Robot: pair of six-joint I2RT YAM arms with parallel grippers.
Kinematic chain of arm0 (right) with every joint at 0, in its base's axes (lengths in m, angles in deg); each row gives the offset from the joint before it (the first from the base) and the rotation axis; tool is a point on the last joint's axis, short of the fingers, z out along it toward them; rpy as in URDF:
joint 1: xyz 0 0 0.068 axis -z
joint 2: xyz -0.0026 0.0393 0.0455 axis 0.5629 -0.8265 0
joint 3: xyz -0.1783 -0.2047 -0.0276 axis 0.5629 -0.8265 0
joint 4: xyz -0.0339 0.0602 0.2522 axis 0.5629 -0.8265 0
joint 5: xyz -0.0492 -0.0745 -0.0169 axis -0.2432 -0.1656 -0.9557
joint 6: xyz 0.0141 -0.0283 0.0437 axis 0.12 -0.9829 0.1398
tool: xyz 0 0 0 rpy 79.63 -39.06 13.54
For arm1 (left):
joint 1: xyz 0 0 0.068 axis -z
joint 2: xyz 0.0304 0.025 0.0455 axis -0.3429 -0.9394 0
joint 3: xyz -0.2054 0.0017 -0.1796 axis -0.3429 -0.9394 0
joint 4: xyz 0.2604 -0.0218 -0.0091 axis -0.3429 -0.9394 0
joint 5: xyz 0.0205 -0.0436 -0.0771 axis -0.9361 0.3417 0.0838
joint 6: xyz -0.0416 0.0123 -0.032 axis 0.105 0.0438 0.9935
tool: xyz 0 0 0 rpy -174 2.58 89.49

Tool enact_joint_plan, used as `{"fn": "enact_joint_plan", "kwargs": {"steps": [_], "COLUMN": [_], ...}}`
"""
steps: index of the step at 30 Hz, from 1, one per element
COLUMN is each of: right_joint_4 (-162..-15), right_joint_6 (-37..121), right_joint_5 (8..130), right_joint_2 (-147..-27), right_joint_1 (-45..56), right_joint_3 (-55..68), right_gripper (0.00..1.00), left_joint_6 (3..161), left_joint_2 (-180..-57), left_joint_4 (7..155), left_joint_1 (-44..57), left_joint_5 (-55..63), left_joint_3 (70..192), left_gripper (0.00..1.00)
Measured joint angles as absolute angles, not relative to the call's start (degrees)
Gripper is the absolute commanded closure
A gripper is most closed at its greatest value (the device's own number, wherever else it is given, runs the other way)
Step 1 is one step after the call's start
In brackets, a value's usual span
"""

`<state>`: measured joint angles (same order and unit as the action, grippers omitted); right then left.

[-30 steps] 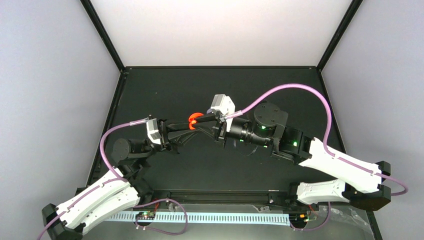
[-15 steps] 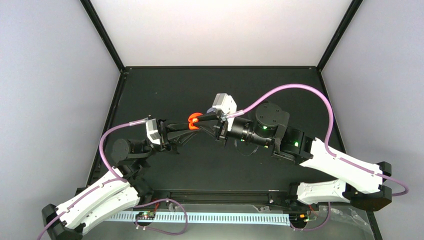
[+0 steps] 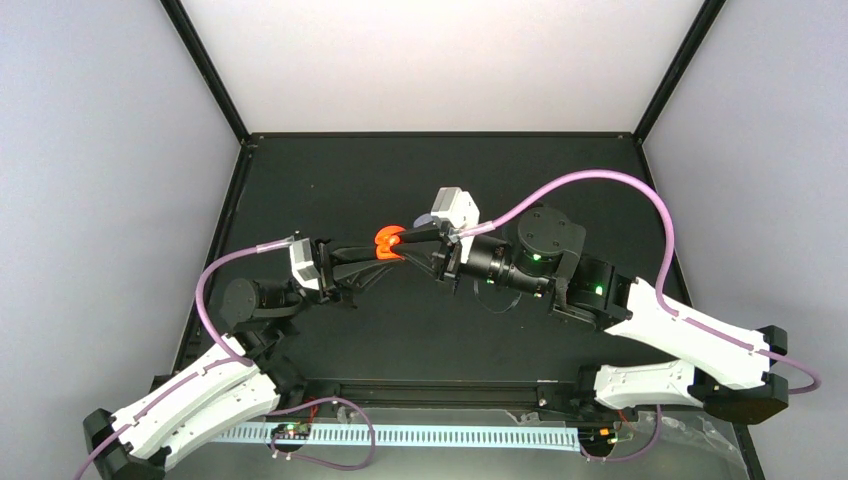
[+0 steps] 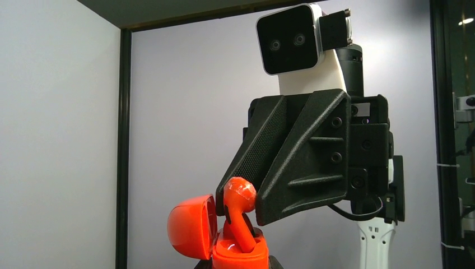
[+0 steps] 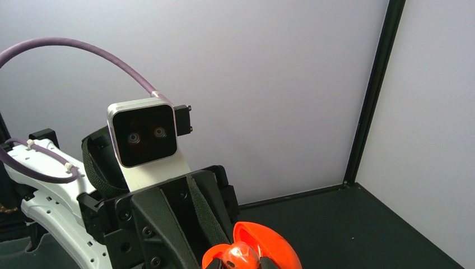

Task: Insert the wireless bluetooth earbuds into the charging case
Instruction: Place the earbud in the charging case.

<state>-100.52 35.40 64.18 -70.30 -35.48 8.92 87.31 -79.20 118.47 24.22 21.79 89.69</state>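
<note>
My left gripper (image 3: 377, 250) is shut on the base of a red-orange charging case (image 4: 240, 255), held up above the table. The case's lid (image 4: 189, 227) hangs open to the left. A red-orange earbud (image 4: 241, 194) stands in the case with its stem down in a socket and its round head sticking out. My right gripper (image 4: 242, 208) is shut on that head from above. The right wrist view shows the earbud (image 5: 242, 255) between my own fingertips, with the open lid (image 5: 277, 244) behind it. Only this one earbud shows.
Both arms meet over the middle of the black table (image 3: 520, 180). Grey walls and black corner posts (image 5: 372, 89) enclose it. A purple cable (image 3: 590, 180) loops above the right arm. The left arm's wrist camera (image 5: 143, 134) faces the right one closely.
The right arm's wrist and elbow have shifted slightly to the right. The case, the earbud and the left arm stay where they were.
</note>
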Motion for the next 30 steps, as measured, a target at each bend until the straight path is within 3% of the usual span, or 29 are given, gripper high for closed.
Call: {"fn": "enact_joint_plan", "kwargs": {"steps": [17, 30], "right_joint_4": [-100.97, -101.48], "right_joint_6": [35.42, 35.84], "right_joint_5": [64.14, 63.39], "right_joint_2": [-70.28, -68.68], "right_joint_1": [-35.48, -35.48], "right_joint_3": [8.81, 8.81], "right_gripper": [0.77, 0.57], "left_joint_6": [87.34, 87.34], "left_joint_2": [-79.22, -79.22], "left_joint_4": [118.47, 118.47], "left_joint_1": [24.22, 24.22], "left_joint_5": [21.79, 21.51], "left_joint_3": [89.69, 89.69], "left_gripper": [0.99, 0.99]}}
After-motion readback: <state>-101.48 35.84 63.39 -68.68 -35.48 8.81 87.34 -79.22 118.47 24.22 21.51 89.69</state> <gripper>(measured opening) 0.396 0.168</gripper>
